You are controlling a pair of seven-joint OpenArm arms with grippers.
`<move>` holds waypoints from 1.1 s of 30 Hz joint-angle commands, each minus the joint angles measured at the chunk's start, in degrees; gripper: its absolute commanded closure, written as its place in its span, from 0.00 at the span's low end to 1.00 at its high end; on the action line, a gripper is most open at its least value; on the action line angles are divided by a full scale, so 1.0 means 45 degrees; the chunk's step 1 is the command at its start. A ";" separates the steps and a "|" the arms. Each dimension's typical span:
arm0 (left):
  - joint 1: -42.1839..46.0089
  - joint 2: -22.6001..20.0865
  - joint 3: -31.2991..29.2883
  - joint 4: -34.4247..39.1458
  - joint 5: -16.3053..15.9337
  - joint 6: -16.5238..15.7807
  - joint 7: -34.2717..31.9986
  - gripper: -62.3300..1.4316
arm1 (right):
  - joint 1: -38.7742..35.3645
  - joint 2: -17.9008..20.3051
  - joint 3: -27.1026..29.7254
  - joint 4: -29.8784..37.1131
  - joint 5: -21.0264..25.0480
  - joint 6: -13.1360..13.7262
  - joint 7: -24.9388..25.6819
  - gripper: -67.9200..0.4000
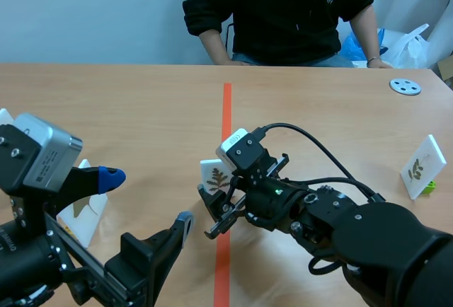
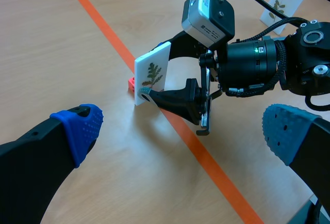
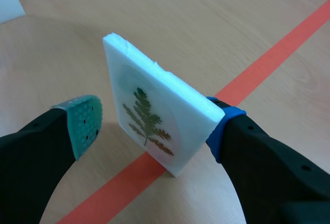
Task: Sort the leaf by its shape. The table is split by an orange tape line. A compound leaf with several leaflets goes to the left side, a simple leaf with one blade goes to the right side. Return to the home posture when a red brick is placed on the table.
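Right gripper (image 3: 152, 131) straddled the upright compound-leaf card (image 3: 154, 95) on the tape line (image 3: 268, 61), wide and unclamped, likely readying to carry it left.

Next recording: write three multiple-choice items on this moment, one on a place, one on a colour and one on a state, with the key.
1. Where is the card with the many-leaflet leaf?
A. Upright at the tape line, between the right gripper's jaws.
B. Lying flat, far off to the left.
C. Lifted high in the air.

2. What colour are the left gripper's pads?
A. Red.
B. Blue.
C. Yellow.

3. How do the left gripper's jaws stand?
A. Shut on a card.
B. Shut on nothing.
C. Open, holding nothing.

Key:
1 A, the right wrist view shows its lower corner over the tape, a jaw on each side.
2 B, both tips show blue.
3 C, the jaws stand wide apart, gripping nothing.
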 commanded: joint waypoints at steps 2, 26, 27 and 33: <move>0.0034 0.0034 -0.0034 0.0355 -0.0097 0.0015 -0.0272 0.00 | 0.0204 0.0034 0.0034 0.0325 0.0092 0.0000 0.0185 0.50; 0.0034 0.0034 -0.0034 0.0355 -0.0097 0.0015 -0.0272 0.00 | -0.0330 0.0933 0.0053 0.0908 0.0097 0.0058 0.1540 0.97; 0.0034 0.0034 -0.0034 0.0355 -0.0097 0.0015 -0.0272 0.00 | -0.0408 0.1093 0.0107 0.1156 0.0097 0.0058 0.1535 0.97; 0.0034 0.0034 -0.0034 0.0355 -0.0097 0.0015 -0.0272 0.00 | -0.1608 0.2079 0.1384 0.3507 0.0199 0.0146 0.1282 0.97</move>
